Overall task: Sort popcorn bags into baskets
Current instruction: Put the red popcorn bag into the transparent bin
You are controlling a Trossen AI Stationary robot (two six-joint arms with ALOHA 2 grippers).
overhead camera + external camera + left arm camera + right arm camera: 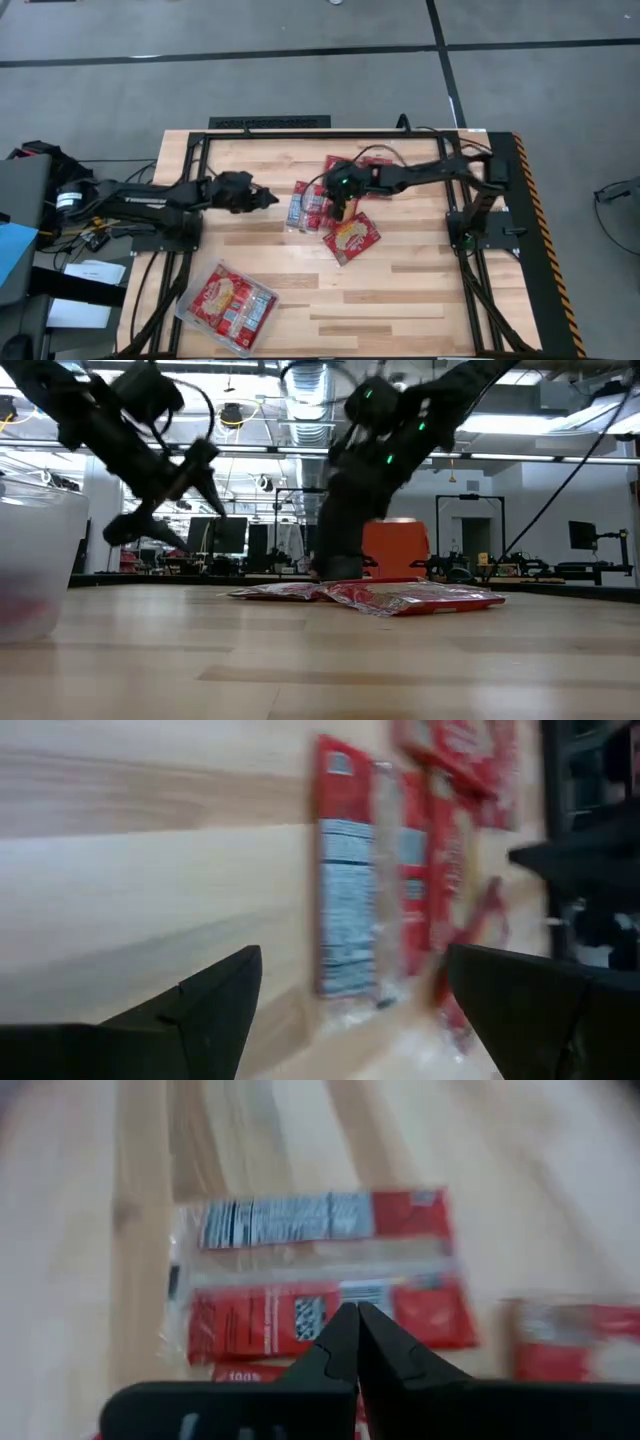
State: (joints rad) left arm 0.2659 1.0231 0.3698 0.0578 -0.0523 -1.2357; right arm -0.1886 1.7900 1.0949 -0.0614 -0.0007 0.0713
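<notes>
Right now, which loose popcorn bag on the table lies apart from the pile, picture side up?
The popcorn bag nearest the table's front edge, below the right gripper. It lies tilted with its yellow popcorn picture showing, while the bags beside it show white label panels.

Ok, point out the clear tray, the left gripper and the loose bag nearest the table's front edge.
clear tray [190,308], high view, its bare left rim.
left gripper [272,198], high view, between its open fingertips.
loose bag [351,237], high view, middle of its popcorn picture.

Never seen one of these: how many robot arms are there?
2. The left arm reaches in from the table's left, the right arm from its right; left gripper beside, right gripper over the popcorn bags.
</notes>
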